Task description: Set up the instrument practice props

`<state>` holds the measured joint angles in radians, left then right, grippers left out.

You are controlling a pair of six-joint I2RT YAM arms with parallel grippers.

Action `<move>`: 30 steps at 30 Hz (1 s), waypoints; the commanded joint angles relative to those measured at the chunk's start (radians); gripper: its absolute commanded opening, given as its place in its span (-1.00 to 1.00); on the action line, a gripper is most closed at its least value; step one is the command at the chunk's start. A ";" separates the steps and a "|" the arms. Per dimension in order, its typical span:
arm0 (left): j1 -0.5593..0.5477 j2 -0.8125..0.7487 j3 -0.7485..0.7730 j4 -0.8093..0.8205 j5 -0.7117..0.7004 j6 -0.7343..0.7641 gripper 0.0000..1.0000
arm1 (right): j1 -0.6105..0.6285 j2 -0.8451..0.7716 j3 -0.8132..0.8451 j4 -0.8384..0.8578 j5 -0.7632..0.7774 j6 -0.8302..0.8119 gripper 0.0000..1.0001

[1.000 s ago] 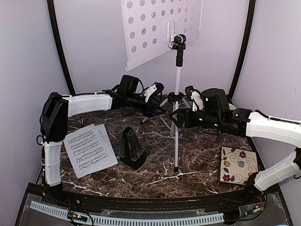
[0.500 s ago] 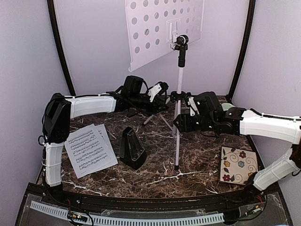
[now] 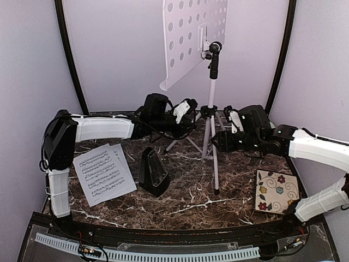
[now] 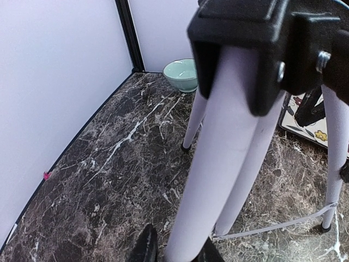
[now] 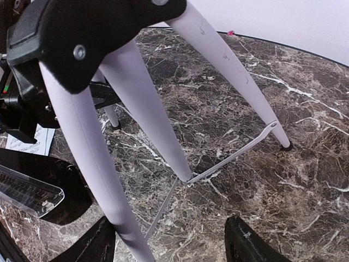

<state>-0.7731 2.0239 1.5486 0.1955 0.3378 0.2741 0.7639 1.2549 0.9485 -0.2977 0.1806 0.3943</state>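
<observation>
One white music stand (image 3: 212,87) was seen standing near the back middle of the worktop (image 3: 180,202), its tripod legs spread. Two overlapping music sheets (image 3: 101,173) were laid at the front left, one black metronome (image 3: 153,172) just beside them. One floral tile (image 3: 276,191) and one pale green bowl (image 4: 181,73) were counted. A tripod leg was pinched by the left hand (image 4: 177,252). The right hand (image 5: 169,245) was held spread around a leg.

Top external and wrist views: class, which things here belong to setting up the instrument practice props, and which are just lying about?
Belong to the job:
music stand
music sheets
metronome

Just lying about:
floral tile
pale green bowl
</observation>
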 commanded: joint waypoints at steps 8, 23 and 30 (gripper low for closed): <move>-0.070 -0.071 -0.029 -0.074 -0.173 -0.173 -1.00 | -0.028 -0.072 -0.044 0.075 -0.067 -0.042 0.55; -0.114 -0.108 -0.077 -0.046 -0.438 -0.212 -1.00 | -0.031 0.024 -0.044 0.088 0.100 -0.066 0.00; -0.139 -0.136 -0.128 0.020 -0.533 -0.184 -1.00 | -0.050 0.061 -0.046 0.140 0.095 -0.146 -0.64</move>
<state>-0.9066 1.9602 1.4677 0.2245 -0.0952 0.1707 0.7433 1.2930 0.9119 -0.1902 0.2161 0.3080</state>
